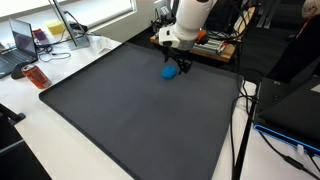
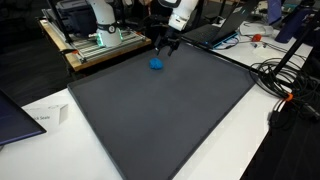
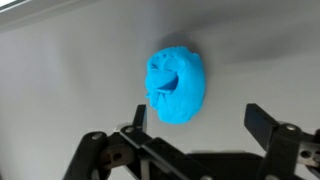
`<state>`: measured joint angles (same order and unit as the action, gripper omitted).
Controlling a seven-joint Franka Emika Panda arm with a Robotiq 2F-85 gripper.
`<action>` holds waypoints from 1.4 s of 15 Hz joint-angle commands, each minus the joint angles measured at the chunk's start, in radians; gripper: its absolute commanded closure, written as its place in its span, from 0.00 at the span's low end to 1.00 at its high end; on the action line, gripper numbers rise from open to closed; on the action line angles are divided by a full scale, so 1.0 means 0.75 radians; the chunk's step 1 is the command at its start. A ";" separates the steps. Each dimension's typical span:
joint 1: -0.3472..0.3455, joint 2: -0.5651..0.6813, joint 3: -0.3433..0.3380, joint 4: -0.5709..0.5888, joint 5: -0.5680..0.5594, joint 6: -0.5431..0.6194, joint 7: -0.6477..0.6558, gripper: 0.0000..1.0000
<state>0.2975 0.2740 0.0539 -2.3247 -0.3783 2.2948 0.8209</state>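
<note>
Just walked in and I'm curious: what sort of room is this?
Probably a robotics lab or office workroom: an open laptop, loose cables on the white table, and a robot arm over a dark mat.

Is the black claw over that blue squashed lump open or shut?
Open: fingertips of the black gripper stand wide apart above the blue squashed lump.

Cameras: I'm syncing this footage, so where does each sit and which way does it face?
Exterior view: high off a corner, looking across the mat; arm shows.
Exterior view: high off a different corner, facing the mat; arm shows.
Wrist view: above the blue lump, looking down; open gripper shows.
Shared: all three see the lump.
</note>
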 commanded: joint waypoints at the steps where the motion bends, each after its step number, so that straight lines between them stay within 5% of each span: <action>1: -0.014 0.004 -0.021 -0.058 -0.059 0.089 0.060 0.00; 11: -0.039 0.100 -0.101 -0.093 -0.058 0.253 0.027 0.00; 14: -0.051 0.127 -0.103 -0.093 -0.026 0.293 -0.031 0.34; 21: -0.081 0.102 -0.079 -0.099 0.103 0.255 -0.200 0.79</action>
<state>0.2582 0.3676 -0.0212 -2.3834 -0.3554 2.4974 0.7333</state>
